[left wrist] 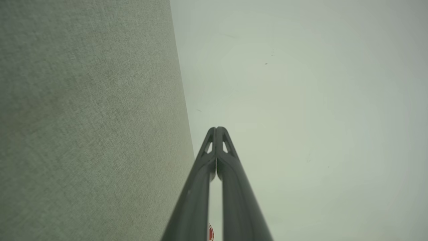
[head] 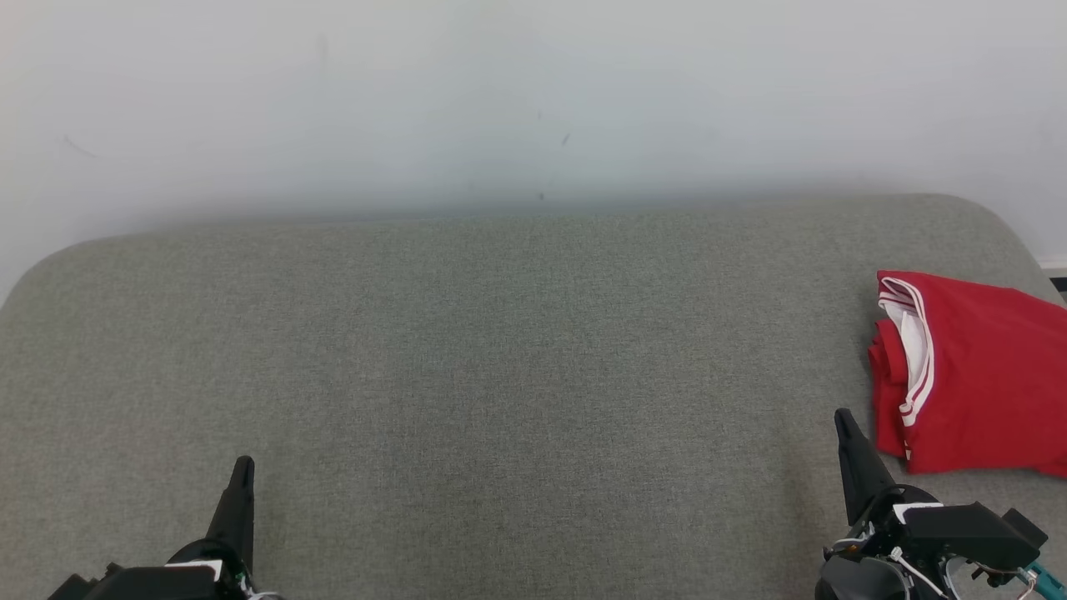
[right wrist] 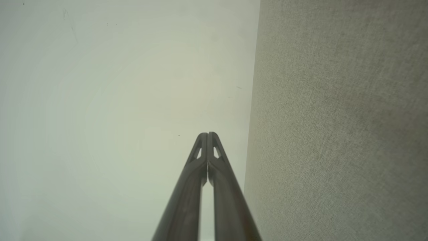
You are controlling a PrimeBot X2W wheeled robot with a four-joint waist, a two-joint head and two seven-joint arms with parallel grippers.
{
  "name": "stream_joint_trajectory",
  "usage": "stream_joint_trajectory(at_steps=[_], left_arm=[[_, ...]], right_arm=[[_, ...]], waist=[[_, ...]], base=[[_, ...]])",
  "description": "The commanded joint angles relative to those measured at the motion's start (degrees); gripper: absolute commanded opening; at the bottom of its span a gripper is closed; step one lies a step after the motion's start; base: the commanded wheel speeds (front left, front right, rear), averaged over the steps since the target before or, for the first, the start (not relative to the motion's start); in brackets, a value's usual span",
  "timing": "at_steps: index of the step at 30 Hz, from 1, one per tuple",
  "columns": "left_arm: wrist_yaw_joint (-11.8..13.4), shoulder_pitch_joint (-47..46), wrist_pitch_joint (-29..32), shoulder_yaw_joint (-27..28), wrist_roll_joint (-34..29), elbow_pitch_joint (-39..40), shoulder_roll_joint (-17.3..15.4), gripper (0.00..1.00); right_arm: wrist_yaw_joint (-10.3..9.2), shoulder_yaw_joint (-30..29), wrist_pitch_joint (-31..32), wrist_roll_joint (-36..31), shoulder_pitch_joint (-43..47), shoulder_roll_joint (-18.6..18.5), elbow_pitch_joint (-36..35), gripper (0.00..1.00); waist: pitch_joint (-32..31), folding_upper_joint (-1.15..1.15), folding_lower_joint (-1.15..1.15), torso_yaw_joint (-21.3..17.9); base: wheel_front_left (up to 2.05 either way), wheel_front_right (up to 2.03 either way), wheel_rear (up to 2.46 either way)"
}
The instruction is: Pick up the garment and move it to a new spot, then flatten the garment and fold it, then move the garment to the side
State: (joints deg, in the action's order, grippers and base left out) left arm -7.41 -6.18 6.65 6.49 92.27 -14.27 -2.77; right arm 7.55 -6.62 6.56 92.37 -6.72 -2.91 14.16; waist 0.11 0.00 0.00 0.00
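Garment handling assessment: red item at 3 o'clock

Location: the garment (head: 984, 367) lies at the 3 o'clock edge of the counter (head: 500, 350), running off the head view's right side, so its full extent cannot be seen. It sits in a loose, layered bundle, not spread flat.

Material: red cloth, matte and smooth-looking, with a white double-stripe trim (head: 917, 367) along one curved edge and a white inner face showing beside it. Judged soft, light and limp. It should drape and sag when lifted, and the layers are likely to slide apart. No fragility is expected.

Hold points: the striped trim looks the firmest part to pinch. The rolled red folds at the bundle's 9 o'clock side stand proud of the counter and offer a second purchase. A pinch on the flat top risks taking one layer only.

Surface: the counter is covered in grey-green woven cloth with rounded corners. The texture is coarse enough to drag on the fabric during flattening. A pale wall (head: 533, 100) with faint marks stands behind it.

Jaws: both pairs are clenched tip to tip and grasp nothing. The left fingers (head: 237, 508) rest at 7 o'clock, well apart from the garment. The right fingers (head: 859, 467) stand at 4 o'clock, their tip near the bundle's near corner, apparently not touching.
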Motion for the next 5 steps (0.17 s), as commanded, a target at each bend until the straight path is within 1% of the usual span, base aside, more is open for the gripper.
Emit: stream_joint_trajectory(at_steps=[1,5], left_arm=[[-0.2,-0.46,0.03,0.22,0.24,0.2,-0.19,0.0],[-0.2,-0.46,0.03,0.22,0.23,0.2,-0.19,0.0]], right_arm=[[-0.12,0.0,0.2,0.05,0.67,0.05,-0.15,0.0],[-0.12,0.0,0.2,0.05,0.67,0.05,-0.15,0.0]], waist=[[0.0,0.0,0.0,0.0],[0.0,0.0,0.0,0.0]], base=[[0.0,0.0,0.0],[0.0,0.0,0.0]])
